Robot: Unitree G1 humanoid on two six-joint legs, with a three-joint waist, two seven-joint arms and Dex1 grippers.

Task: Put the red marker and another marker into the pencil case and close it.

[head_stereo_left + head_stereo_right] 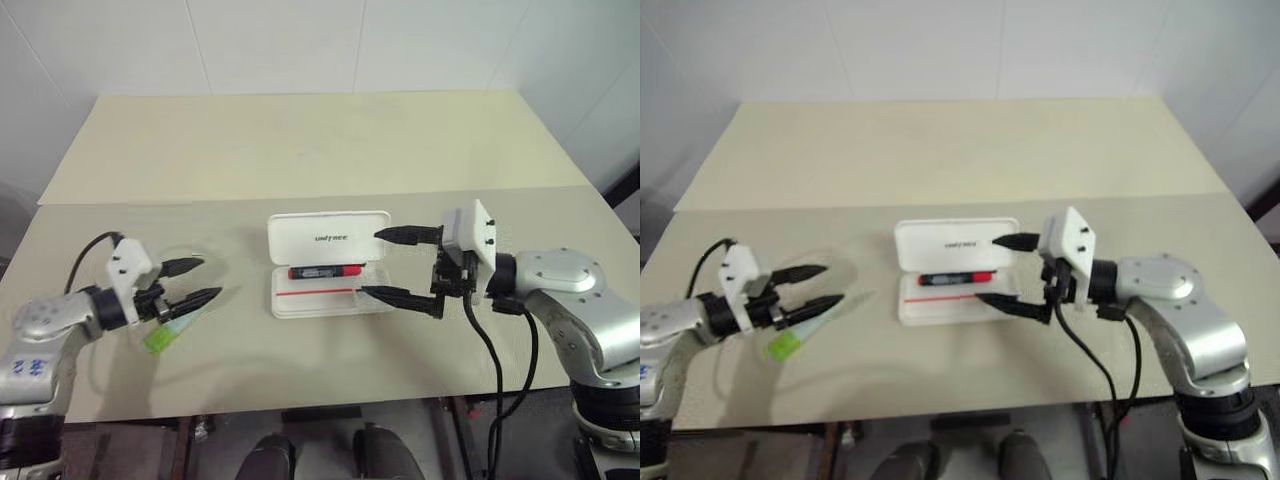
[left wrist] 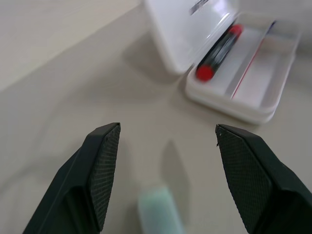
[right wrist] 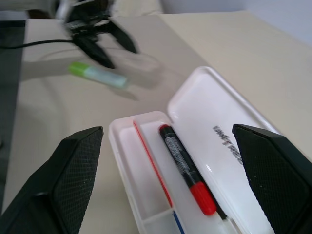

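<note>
Nearest: stubby lime-green translucent marker (image 1: 170, 331) flat on the beige tabletop (image 1: 300, 160), front left, not in the case. Left gripper (image 1: 200, 281) hovers right over it, black fingers spread, pinching nothing; the marker's far end sits under the lower fingertip.

Mid-table: white hard-plastic pencil case (image 1: 330, 265), rounded corners, lid propped open with the dark lettering facing up. Short black-barrelled red marker (image 1: 326, 271) lies in the tray along the hinge side, beside the thin red-blue stripe.

Right gripper (image 1: 394, 263) is at the case's right end, jaws wide apart, empty, one finger by the lid, one by the tray's front rim.

Status, my read: red marker done. Left: grab green marker, drop it in the tray, shut the lid.
</note>
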